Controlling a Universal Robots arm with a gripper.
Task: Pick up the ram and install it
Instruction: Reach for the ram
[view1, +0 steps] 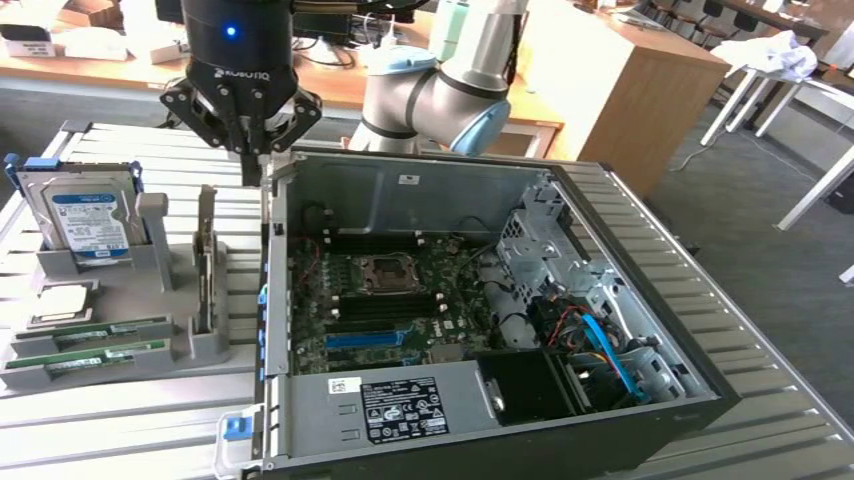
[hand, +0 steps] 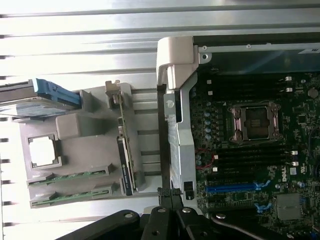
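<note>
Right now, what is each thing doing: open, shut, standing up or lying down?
computer case, lying down, side open.
memory slots, empty.
gripper, shut, empty, above the case's side wall.
ram sticks, two, lying in the grey holder.
hard drive, standing upright in the holder.
expansion card, standing on edge in the holder.

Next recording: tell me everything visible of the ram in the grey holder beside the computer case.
The ram is a long, narrow, thin green board with pale patches along it, lying lengthwise in a slot of the grey holder at the exterior view's lower left. A second stick of the same look lies parallel in the next slot. Only the holder touches them; the claw is apart, up by the case's edge.
</note>
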